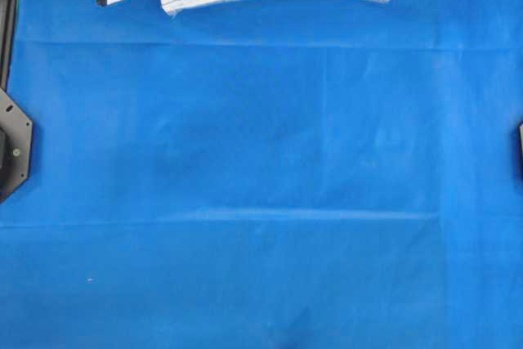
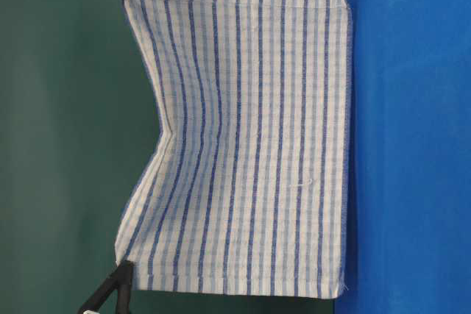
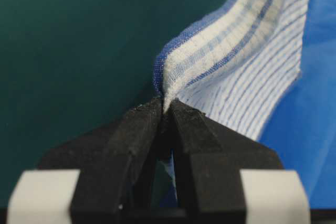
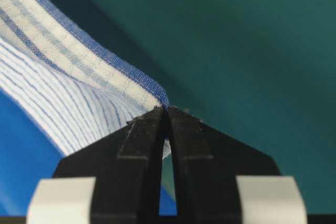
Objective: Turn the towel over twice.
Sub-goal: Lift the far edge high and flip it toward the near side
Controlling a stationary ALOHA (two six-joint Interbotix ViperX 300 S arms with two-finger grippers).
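The towel (image 2: pixel 243 145) is hanging upright at the far edge of the table (image 1: pixel 261 202), its lower hem just meeting the blue cloth (image 2: pixel 412 137), its top edge sagging in the middle. The left claw (image 3: pixel 165 106) is clamping one top corner, the right claw (image 4: pixel 164 109) is pinching the other, both jaw pairs pressed together on the hem. Both arms are raised high at the far side, holding it stretched between them.

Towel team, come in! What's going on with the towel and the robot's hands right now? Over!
Left tool shut on one towel corner, right tool on another. Towel hanging, top edge sagging mid-span, lower edge at the blue cloth. Nothing in the way.
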